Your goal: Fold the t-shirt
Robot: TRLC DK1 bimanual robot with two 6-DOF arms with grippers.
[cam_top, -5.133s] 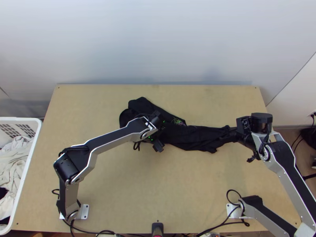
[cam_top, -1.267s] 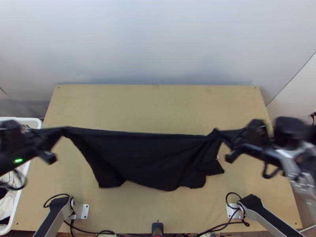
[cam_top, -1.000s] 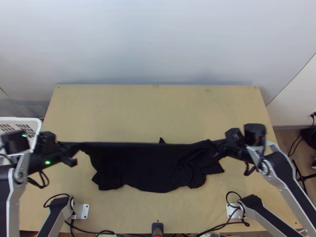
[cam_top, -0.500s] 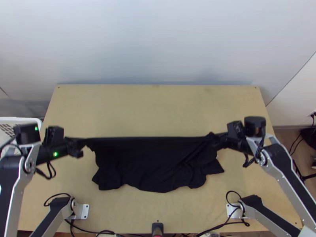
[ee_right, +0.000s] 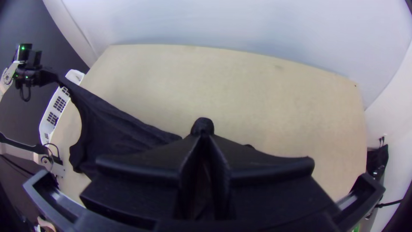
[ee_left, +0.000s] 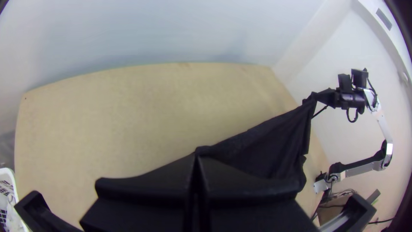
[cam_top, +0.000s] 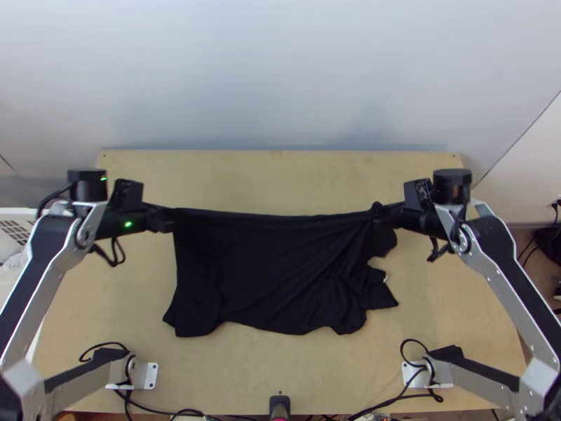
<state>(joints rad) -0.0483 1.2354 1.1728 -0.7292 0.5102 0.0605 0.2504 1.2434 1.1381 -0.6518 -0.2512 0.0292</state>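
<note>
Black t-shirt (cam_top: 270,274) strung between both arms, near part down on table (cam_top: 280,375). Left tool (ee_left: 197,158) and right tool (ee_right: 204,138) each pinching a far corner. Should be light, limp, maybe stretchy. Corners are decent holds; pull evenly, gently.

Black t-shirt (cam_top: 273,274), far edge pulled nearly straight
From my station I see it spread wide, creases slanting down from its far right corner (a small pale bit peeks out that side), its wavy near edge on the surface (cam_top: 231,372).
</note>
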